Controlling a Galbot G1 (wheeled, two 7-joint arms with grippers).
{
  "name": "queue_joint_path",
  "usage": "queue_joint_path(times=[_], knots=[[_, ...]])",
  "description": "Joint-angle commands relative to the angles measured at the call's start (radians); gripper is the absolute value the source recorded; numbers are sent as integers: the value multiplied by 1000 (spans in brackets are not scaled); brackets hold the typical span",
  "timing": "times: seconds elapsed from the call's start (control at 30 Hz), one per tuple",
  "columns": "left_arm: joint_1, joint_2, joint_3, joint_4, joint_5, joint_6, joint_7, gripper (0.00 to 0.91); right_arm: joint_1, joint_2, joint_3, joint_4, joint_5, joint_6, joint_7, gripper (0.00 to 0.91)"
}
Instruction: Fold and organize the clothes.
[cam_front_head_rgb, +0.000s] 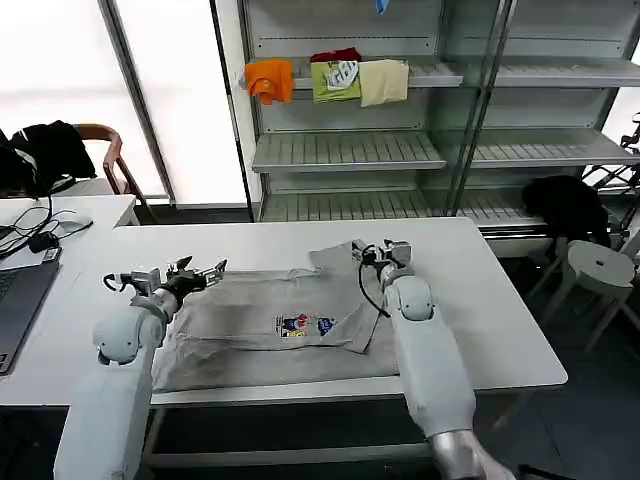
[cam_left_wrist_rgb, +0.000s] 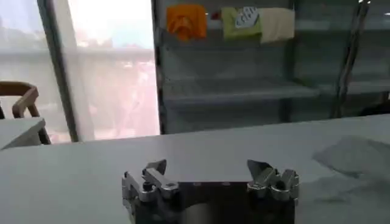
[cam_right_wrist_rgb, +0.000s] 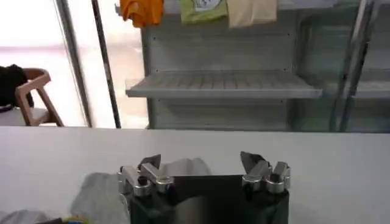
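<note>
- The metal shelving unit (cam_front_head_rgb: 350, 150) is standing behind the table, taking up most of the back wall; its upper shelf is holding three folded cloths side by side: an orange one (cam_front_head_rgb: 270, 80), a green one (cam_front_head_rgb: 336, 79) (with a red piece lying on top of it) and a cream one (cam_front_head_rgb: 384, 81). The lower shelves are showing bare slats.
- The white table (cam_front_head_rgb: 480, 290) is spreading across the middle of the head view, bearing the grey shirt, with both grippers held above it.
- The light grey shirt (cam_front_head_rgb: 250, 330) is lying flat on the table's near half, its multicoloured chest print (cam_front_head_rgb: 300, 325) facing up near the middle and one sleeve (cam_front_head_rgb: 335, 258) reaching toward the far side beside the right gripper.
- A laptop (cam_front_head_rgb: 20, 300) is sitting at the table's left edge, with cables on the neighbouring desk.
- The left gripper (cam_front_head_rgb: 195, 272) is hovering at the shirt's left far corner, its jaws standing apart with nothing between them (the left wrist view is showing bare table ahead of it).
- The right gripper (cam_front_head_rgb: 378, 250) is hovering at the shirt's right far corner by the sleeve, its jaws likewise spread and gripping nothing; grey fabric is lying just beneath and ahead of it.
</note>
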Motion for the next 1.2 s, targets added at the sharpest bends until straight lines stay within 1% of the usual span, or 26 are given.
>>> queue_joint_path(times=[0.03,0.23,0.27,0.4,0.63,0.87,0.9,0.93,0.97,1.0,1.03,1.07,1.1,1.13,1.17,1.2], knots=[[-74,-3,27,134,63,-1,40,907,103,49,12,-234,-31,70,-53,907],[-71,7,21,155,69,-4,46,907,95,49,16,-240,-32,73,-49,907],[-71,8,19,158,73,-4,47,907,94,49,17,-241,-32,75,-49,887],[-74,15,12,180,76,-5,45,907,86,49,14,-228,-39,74,-51,887],[-94,36,-4,252,74,-11,36,907,82,49,11,-220,-52,79,-52,887],[-114,33,-4,313,90,-17,22,907,66,49,5,-199,-77,81,-60,867],[-114,33,-3,313,90,-17,23,846,65,49,4,-195,-79,80,-61,836],[-116,33,-1,319,92,-19,22,746,63,49,4,-191,-87,79,-65,715],[-118,33,0,324,92,-19,22,695,62,49,4,-191,-88,77,-65,655],[-119,33,1,326,93,-18,22,595,62,49,4,-190,-89,76,-65,534],[-122,31,2,331,97,-18,22,574,59,49,4,-188,-94,73,-66,504],[-123,30,2,334,98,-17,22,554,56,49,4,-187,-96,71,-68,453],[-124,28,2,335,100,-16,22,534,53,49,4,-185,-99,66,-69,292],[-123,27,3,336,106,-16,24,474,50,49,3,-180,-99,56,-65,161],[-122,26,4,336,107,-17,24,443,48,49,4,-179,-101,53,-66,111],[-121,25,4,336,107,-16,25,363,44,49,2,-175,-102,52,-67,0]])
